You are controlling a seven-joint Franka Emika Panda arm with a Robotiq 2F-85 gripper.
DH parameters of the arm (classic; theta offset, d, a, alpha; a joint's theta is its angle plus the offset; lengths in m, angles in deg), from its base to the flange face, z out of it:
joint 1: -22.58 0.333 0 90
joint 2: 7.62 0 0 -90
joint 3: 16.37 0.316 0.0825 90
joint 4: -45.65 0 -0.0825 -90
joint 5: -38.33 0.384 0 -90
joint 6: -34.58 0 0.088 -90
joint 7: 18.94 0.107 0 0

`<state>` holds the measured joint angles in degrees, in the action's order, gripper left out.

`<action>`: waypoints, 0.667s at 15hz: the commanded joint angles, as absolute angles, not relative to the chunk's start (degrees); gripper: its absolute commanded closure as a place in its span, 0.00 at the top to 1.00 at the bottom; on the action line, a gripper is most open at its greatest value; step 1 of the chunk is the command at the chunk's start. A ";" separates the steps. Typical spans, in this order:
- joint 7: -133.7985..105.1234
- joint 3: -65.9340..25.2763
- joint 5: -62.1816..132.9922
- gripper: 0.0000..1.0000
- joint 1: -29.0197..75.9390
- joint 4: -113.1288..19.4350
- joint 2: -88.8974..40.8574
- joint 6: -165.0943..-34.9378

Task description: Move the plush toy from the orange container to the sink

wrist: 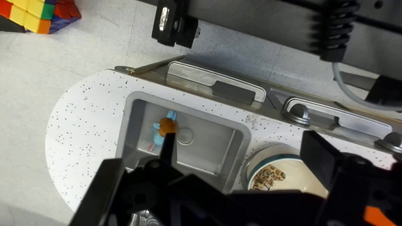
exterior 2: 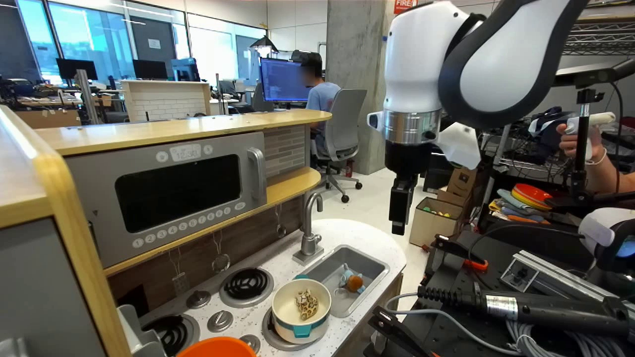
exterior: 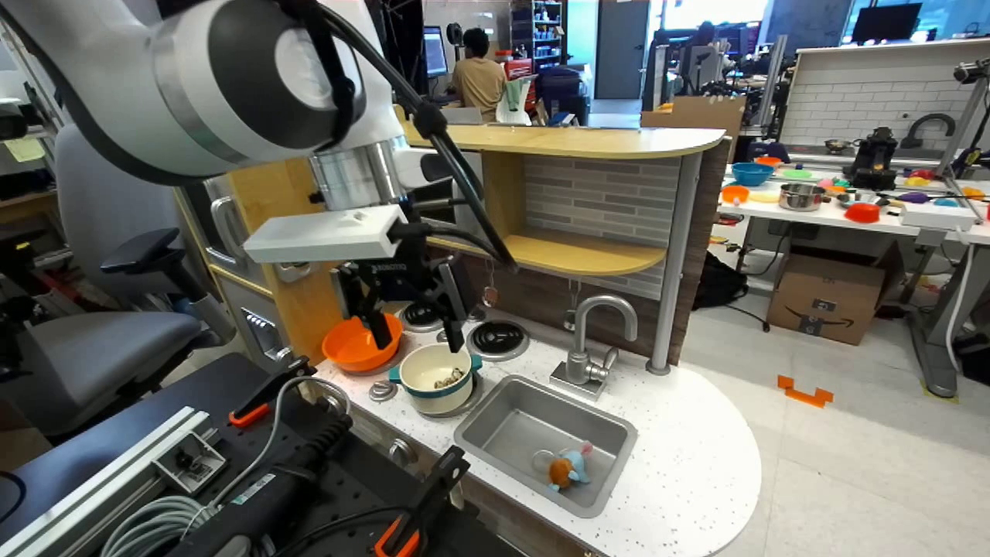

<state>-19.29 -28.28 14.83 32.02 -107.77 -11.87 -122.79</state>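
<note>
Pale floor [exterior: 843,472] lies beyond speckled counter [exterior: 692,456] and sink [exterior: 520,433].

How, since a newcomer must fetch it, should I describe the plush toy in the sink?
On the speckled counter, find the grey sink beside the curved faucet. The plush toy lies inside: blue and orange-brown, unlike the spotted object in the cream pot.

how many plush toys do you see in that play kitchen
2: a blue-and-brown plush toy in the sink, and a leopard-spotted one in the cream pot. The orange bowl could hide more.
</note>
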 commanded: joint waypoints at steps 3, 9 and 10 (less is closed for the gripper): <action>-21.48 -22.18 14.61 1.00 26.38 -112.33 -3.54 -117.78; -22.48 -21.58 14.75 1.00 25.61 -114.42 -0.22 -117.24; -22.49 -21.58 14.75 1.00 25.61 -114.42 -0.22 -117.24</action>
<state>-21.80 -24.96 13.78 28.79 -114.42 -0.22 -117.20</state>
